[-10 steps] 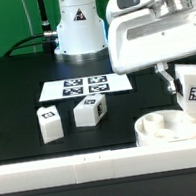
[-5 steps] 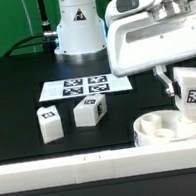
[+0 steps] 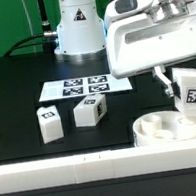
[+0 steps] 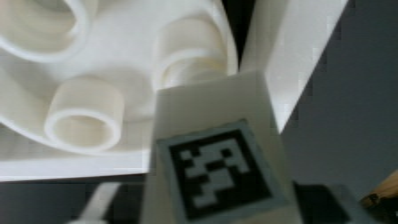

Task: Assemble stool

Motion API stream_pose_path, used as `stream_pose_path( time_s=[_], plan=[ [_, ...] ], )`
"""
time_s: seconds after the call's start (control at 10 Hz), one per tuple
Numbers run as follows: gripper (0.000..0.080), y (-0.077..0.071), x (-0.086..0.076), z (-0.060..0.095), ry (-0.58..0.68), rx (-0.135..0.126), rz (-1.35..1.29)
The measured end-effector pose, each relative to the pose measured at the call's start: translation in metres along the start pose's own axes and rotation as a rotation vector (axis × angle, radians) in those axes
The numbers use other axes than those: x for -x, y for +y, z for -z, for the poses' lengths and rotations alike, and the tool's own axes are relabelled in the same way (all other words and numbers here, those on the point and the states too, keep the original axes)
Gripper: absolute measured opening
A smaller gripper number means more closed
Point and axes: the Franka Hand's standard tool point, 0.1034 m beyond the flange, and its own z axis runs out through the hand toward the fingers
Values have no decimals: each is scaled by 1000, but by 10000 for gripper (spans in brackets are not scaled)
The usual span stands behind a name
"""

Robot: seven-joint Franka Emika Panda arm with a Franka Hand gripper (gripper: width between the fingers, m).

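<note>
- The leg sits between the fingers of your gripper, over the far-right edge of the seat at the exterior view's right.
- Against the frame from a second ago, the leg has dropped a touch. Its lower end now shows inside the seat's rim, where before it hung a little higher.
- Against the half-second frame, almost nothing differs. Arm, leg and seat all look the same, so I'd judge the descent has bottomed out.
- On the grip: you can see the fingers flanking the leg, but I cannot tell whether they are pressing it or have begun to slacken. Neither view shows a gap or a clear clamp.
- The wrist view gives you the leg's tagged face up close, slightly tilted, with the seat's round socket just beyond it. Whether the leg's end is actually seated in a socket is hidden.
- What it means: this looks like the insertion of the first leg, so the stool is early on.
- Two more legs are untouched on the black table. One and the other stand near each other, just in front of the marker board.
- The seat has shifted slightly to the left; it rests close behind the white rail.
</note>
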Motion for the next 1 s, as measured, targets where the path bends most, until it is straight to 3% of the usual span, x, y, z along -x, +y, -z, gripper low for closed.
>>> stream_pose_path(
  time_s=[0.1, 0.2, 0.3, 0.8, 1.0],
  plan=[
    [407, 0, 0, 0, 0, 0, 3],
    [588, 0, 0, 0, 0, 0, 10],
    [632, 1, 0, 0, 0, 1, 18],
    [648, 3, -4, 3, -3, 3, 53],
    [648, 3, -16, 18, -18, 3, 81]
  ],
)
